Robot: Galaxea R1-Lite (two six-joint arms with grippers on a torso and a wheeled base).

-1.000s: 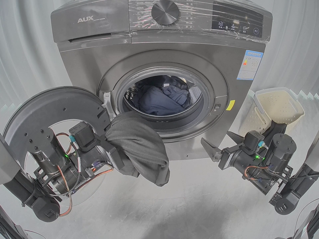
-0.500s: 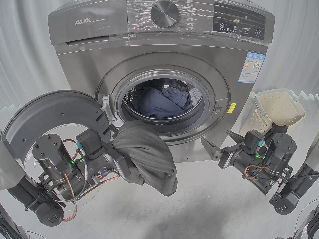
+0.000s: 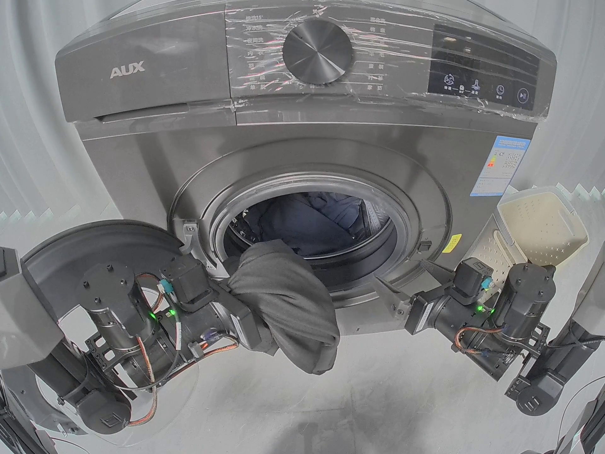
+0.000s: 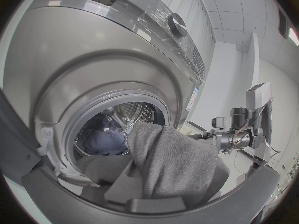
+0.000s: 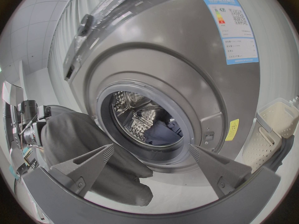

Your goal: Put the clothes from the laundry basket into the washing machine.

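Gripping a grey, fine-knit garment [image 3: 283, 297], the left gripper [image 4: 140, 193] holds the bunched cloth at the lower rim of the washer's [image 3: 157, 152] round port, with the soft bulk sagging below. Dark blue clothes [image 3: 302, 222] lie crumpled in the perforated steel drum. The right gripper [image 3: 406, 280], wedge-shaped fingers spread and empty, sits before the washer's lower right, near the cream perforated plastic basket [image 3: 542, 222]. The round door [image 3: 94, 247] stands open at left.
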